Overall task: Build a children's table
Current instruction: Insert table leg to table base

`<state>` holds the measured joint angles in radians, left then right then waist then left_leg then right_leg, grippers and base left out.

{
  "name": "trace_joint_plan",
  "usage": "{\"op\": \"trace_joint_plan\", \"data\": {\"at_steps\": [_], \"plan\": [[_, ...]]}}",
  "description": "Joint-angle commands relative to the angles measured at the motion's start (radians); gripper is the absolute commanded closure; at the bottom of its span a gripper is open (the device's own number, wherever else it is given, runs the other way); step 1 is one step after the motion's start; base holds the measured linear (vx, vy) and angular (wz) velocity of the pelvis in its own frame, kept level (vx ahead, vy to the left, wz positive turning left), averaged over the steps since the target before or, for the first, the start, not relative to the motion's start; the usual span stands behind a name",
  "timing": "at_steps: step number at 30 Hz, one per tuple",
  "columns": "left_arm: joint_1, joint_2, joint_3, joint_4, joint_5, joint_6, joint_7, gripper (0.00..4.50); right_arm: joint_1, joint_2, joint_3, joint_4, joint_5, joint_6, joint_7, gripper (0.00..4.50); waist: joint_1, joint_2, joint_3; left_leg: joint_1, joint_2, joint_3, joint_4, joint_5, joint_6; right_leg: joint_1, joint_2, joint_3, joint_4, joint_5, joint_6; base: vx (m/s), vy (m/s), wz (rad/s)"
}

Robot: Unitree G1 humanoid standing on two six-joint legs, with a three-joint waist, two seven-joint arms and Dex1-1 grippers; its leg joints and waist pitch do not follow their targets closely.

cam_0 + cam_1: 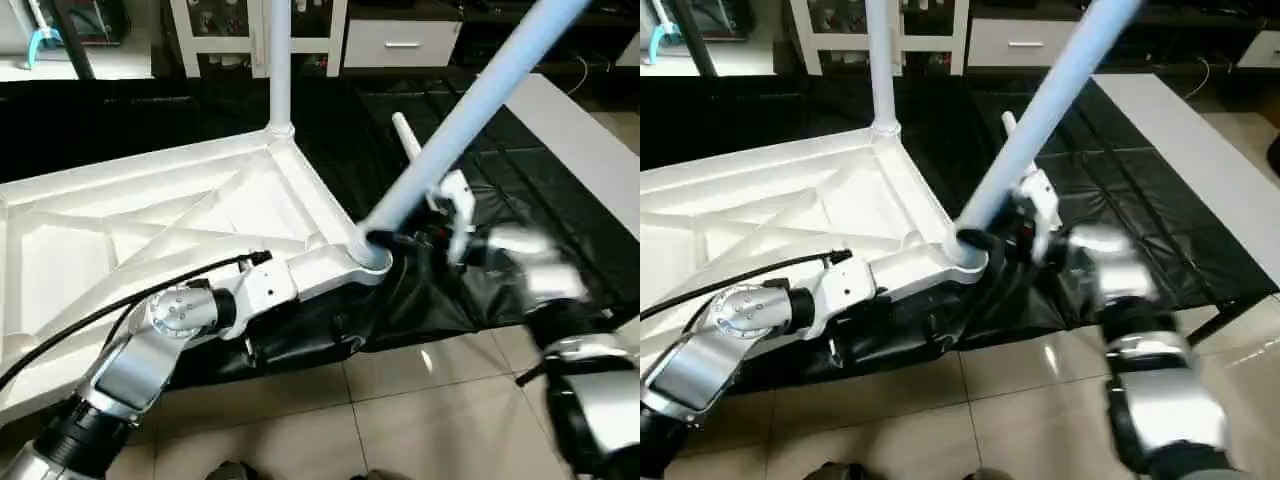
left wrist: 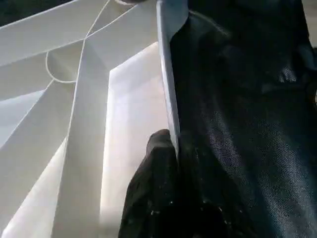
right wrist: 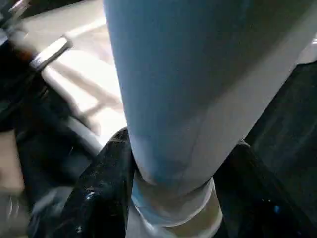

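Observation:
The children's table top (image 1: 150,220) lies upside down on a black sheet, its ribbed underside up. One white leg (image 1: 279,70) stands upright in the far corner socket. A second leg (image 1: 470,110) leans up to the right from the near right corner socket (image 1: 372,256). My right gripper (image 3: 173,193) is shut on this leg's base, one black finger (image 3: 106,188) on each side. My left gripper (image 2: 171,148) pinches the top's side rim (image 2: 166,84) close to that same corner. A third leg (image 1: 405,135) lies on the sheet behind.
The black sheet (image 1: 500,170) covers a work table under the table top, with a white board (image 1: 580,140) along its right side. Beige floor tiles (image 1: 400,410) lie in front. A white cabinet (image 1: 255,30) and a drawer unit (image 1: 400,40) stand at the back.

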<state>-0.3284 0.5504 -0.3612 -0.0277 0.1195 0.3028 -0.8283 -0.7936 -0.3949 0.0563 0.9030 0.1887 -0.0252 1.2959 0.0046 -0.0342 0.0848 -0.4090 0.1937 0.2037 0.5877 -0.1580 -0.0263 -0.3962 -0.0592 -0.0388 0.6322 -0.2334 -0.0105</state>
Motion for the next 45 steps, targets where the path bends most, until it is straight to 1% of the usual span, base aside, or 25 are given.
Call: {"op": "trace_joint_plan", "data": {"at_steps": [1, 3, 4, 5, 7, 8, 10, 14, 16, 17, 18, 19, 21, 22, 24, 27, 30, 31, 32, 34, 37, 38, 42, 43, 45], "plan": [[0.020, 0.014, -0.054, 0.041, 0.015, -0.034, -0.050, 4.50, 0.013, -0.005, 0.003, -0.030, -0.008, -0.028, 0.014, 2.61, -0.004, -0.004, -0.053, 0.038, 0.049, -0.015, -0.052, -0.111, 0.115, 0.033, -0.070, 0.044, -0.066, 0.027, -0.278, 0.000, 0.000, 0.00], [0.017, 0.013, -0.053, 0.050, 0.012, -0.038, -0.050, 4.50, 0.019, -0.003, 0.003, -0.038, 0.001, -0.021, 0.020, 2.61, -0.005, -0.003, -0.053, 0.039, 0.049, -0.015, -0.053, -0.112, 0.112, 0.032, -0.069, 0.044, -0.066, 0.025, -0.280, 0.000, 0.000, 0.00], [0.011, 0.014, -0.053, 0.068, 0.009, -0.054, -0.052, 4.50, 0.032, -0.001, 0.014, -0.046, -0.005, -0.047, 0.023, 2.61, -0.003, 0.000, -0.053, 0.041, 0.050, -0.015, -0.053, -0.113, 0.110, 0.030, -0.067, 0.044, -0.066, 0.029, -0.280, 0.000, 0.000, 0.00], [0.008, 0.016, -0.054, 0.077, 0.009, -0.064, -0.054, 4.50, 0.035, 0.007, 0.012, -0.037, -0.012, -0.079, 0.003, 2.61, -0.004, -0.001, -0.053, 0.041, 0.050, -0.015, -0.054, -0.112, 0.109, 0.030, -0.068, 0.044, -0.064, 0.036, -0.281, 0.000, 0.000, 0.00], [0.008, 0.017, -0.053, 0.079, 0.009, -0.070, -0.056, 4.50, 0.034, 0.013, 0.004, -0.033, -0.008, -0.086, -0.010, 2.61, -0.005, -0.002, -0.053, 0.041, 0.050, -0.015, -0.054, -0.118, 0.106, 0.030, -0.069, 0.045, -0.065, 0.030, -0.283, 0.000, 0.000, 0.00], [0.009, 0.018, -0.053, 0.078, 0.007, -0.078, -0.062, 4.50, 0.030, 0.022, -0.001, -0.020, -0.010, -0.103, -0.032, 2.61, -0.004, 0.005, -0.051, 0.041, 0.050, -0.016, -0.055, -0.119, 0.105, 0.029, -0.070, 0.045, -0.065, 0.029, -0.283, 0.000, 0.000, 0.00], [0.014, 0.020, -0.052, 0.071, -0.006, -0.091, -0.085, 4.50, 0.022, 0.032, 0.002, 0.013, -0.033, -0.140, -0.054, 2.61, -0.005, 0.003, -0.050, 0.041, 0.050, -0.015, -0.056, -0.121, 0.098, 0.028, -0.069, 0.045, -0.065, 0.032, -0.285, 0.000, 0.000, 0.00], [0.022, 0.023, -0.054, 0.053, -0.028, -0.093, -0.124, 4.50, 0.009, 0.040, 0.016, 0.051, -0.055, -0.153, -0.065, 2.61, -0.005, 0.003, -0.051, 0.041, 0.049, -0.015, -0.056, -0.108, 0.104, 0.030, -0.066, 0.044, -0.062, 0.058, -0.291, 0.000, 0.000, 0.00], [0.023, 0.026, -0.055, 0.053, -0.032, -0.099, -0.134, 4.50, 0.005, 0.041, 0.019, 0.061, -0.060, -0.156, -0.071, 2.61, -0.005, 0.003, -0.051, 0.041, 0.049, -0.014, -0.056, -0.111, 0.106, 0.031, -0.067, 0.044, -0.062, 0.056, -0.294, 0.000, 0.000, 0.00], [0.026, 0.032, -0.056, 0.054, -0.046, -0.098, -0.158, 4.50, -0.003, 0.039, 0.030, 0.082, -0.070, -0.146, -0.066, 2.61, -0.006, 0.000, -0.048, 0.041, 0.050, -0.014, -0.057, -0.118, 0.104, 0.030, -0.067, 0.044, -0.063, 0.048, -0.292, 0.000, 0.000, 0.00], [0.026, 0.032, -0.056, 0.054, -0.046, -0.098, -0.158, 4.50, -0.003, 0.039, 0.030, 0.082, -0.070, -0.146, -0.066, 2.61, -0.006, 0.000, -0.048, 0.041, 0.050, -0.014, -0.057, -0.118, 0.104, 0.030, -0.067, 0.044, -0.063, 0.048, -0.292, 0.000, 0.000, 0.00], [0.028, 0.038, -0.054, 0.054, -0.065, -0.088, -0.184, 4.50, -0.006, 0.032, 0.050, 0.100, -0.084, -0.123, -0.039, 2.61, -0.006, 0.000, -0.049, 0.042, 0.050, -0.014, -0.057, -0.120, 0.105, 0.030, -0.068, 0.045, -0.063, 0.042, -0.291, 0.000, 0.000, 0.00], [0.028, 0.046, -0.050, 0.057, -0.075, -0.084, -0.203, 4.50, -0.005, 0.023, 0.067, 0.109, -0.093, -0.103, -0.002, 2.61, -0.006, 0.000, -0.048, 0.040, 0.049, -0.014, -0.057, -0.118, 0.106, 0.032, -0.067, 0.044, -0.063, 0.036, -0.291, 0.000, 0.000, 0.00], [0.028, 0.049, -0.049, 0.060, -0.077, -0.084, -0.209, 4.50, -0.003, 0.020, 0.072, 0.109, -0.093, -0.093, 0.018, 2.61, -0.006, 0.001, -0.048, 0.041, 0.050, -0.013, -0.057, -0.117, 0.108, 0.031, -0.066, 0.044, -0.062, 0.040, -0.291, 0.000, 0.000, 0.00], [0.026, 0.053, -0.048, 0.065, -0.077, -0.083, -0.215, 4.50, 0.000, 0.015, 0.078, 0.105, -0.090, -0.080, 0.052, 2.61, -0.005, -0.005, -0.048, 0.041, 0.051, -0.012, -0.056, -0.108, 0.112, 0.031, -0.067, 0.045, -0.061, 0.053, -0.291, 0.000, 0.000, 0.00], [0.025, 0.056, -0.045, 0.076, -0.088, -0.069, -0.238, 4.50, 0.001, 0.007, 0.088, 0.105, -0.093, -0.060, 0.108, 2.61, -0.004, -0.005, -0.046, 0.040, 0.051, -0.012, -0.057, -0.113, 0.114, 0.032, -0.067, 0.044, -0.062, 0.044, -0.290, 0.000, 0.000, 0.00], [0.021, 0.064, -0.049, 0.089, -0.085, -0.078, -0.247, 4.50, -0.001, -0.006, 0.102, 0.111, -0.103, -0.059, 0.142, 2.61, -0.004, -0.006, -0.042, 0.043, 0.052, -0.012, -0.060, -0.146, 0.098, 0.028, -0.068, 0.045, -0.068, -0.014, -0.285, 0.000, 0.000, 0.00], [0.021, 0.065, -0.050, 0.095, -0.084, -0.084, -0.249, 4.50, -0.003, -0.014, 0.108, 0.114, -0.106, -0.061, 0.157, 2.61, -0.004, -0.008, -0.043, 0.044, 0.052, -0.012, -0.060, -0.157, 0.090, 0.029, -0.070, 0.045, -0.071, -0.038, -0.282, 0.000, 0.000, 0.00], [0.022, 0.066, -0.050, 0.095, -0.084, -0.085, -0.249, 4.50, -0.004, -0.017, 0.108, 0.114, -0.105, -0.061, 0.163, 2.61, -0.003, -0.007, -0.042, 0.045, 0.053, -0.013, -0.061, -0.164, 0.083, 0.028, -0.070, 0.046, -0.073, -0.058, -0.280, 0.000, 0.000, 0.00], [0.025, 0.068, -0.053, 0.091, -0.083, -0.083, -0.251, 4.50, -0.008, -0.029, 0.113, 0.115, -0.112, -0.072, 0.169, 2.61, -0.003, -0.008, -0.043, 0.045, 0.053, -0.013, -0.062, -0.168, 0.077, 0.027, -0.071, 0.046, -0.073, -0.071, -0.276, 0.000, 0.000, 0.00], [0.027, 0.069, -0.055, 0.089, -0.081, -0.085, -0.253, 4.50, -0.012, -0.036, 0.113, 0.120, -0.121, -0.084, 0.167, 2.61, -0.004, -0.006, -0.044, 0.045, 0.054, -0.013, -0.062, -0.168, 0.073, 0.026, -0.071, 0.047, -0.073, -0.068, -0.276, 0.000, 0.000, 0.00], [0.027, 0.067, -0.055, 0.091, -0.079, -0.086, -0.255, 4.50, -0.013, -0.037, 0.112, 0.121, -0.124, -0.083, 0.172, 2.61, -0.004, -0.007, -0.043, 0.044, 0.054, -0.013, -0.062, -0.168, 0.073, 0.026, -0.070, 0.047, -0.073, -0.067, -0.276, 0.000, 0.000, 0.00], [0.028, 0.064, -0.055, 0.092, -0.077, -0.087, -0.258, 4.50, -0.001, -0.039, 0.126, 0.118, -0.132, -0.074, 0.199, 2.61, -0.002, -0.007, -0.045, 0.044, 0.053, -0.012, -0.060, -0.151, 0.084, 0.028, -0.070, 0.047, -0.071, -0.041, -0.279, 0.000, 0.000, 0.00], [0.029, 0.064, -0.056, 0.089, -0.077, -0.085, -0.259, 4.50, 0.007, -0.038, 0.138, 0.119, -0.141, -0.078, 0.207, 2.61, -0.001, -0.006, -0.045, 0.044, 0.053, -0.012, -0.060, -0.145, 0.087, 0.028, -0.070, 0.047, -0.070, -0.032, -0.281, 0.000, 0.000, 0.00], [0.028, 0.063, -0.055, 0.090, -0.077, -0.087, -0.262, 4.50, 0.014, -0.037, 0.161, 0.129, -0.156, -0.086, 0.221, 2.62, -0.001, -0.007, -0.045, 0.043, 0.053, -0.012, -0.060, -0.139, 0.091, 0.028, -0.070, 0.046, -0.069, -0.024, -0.283, 0.000, 0.000, 0.00]]}}
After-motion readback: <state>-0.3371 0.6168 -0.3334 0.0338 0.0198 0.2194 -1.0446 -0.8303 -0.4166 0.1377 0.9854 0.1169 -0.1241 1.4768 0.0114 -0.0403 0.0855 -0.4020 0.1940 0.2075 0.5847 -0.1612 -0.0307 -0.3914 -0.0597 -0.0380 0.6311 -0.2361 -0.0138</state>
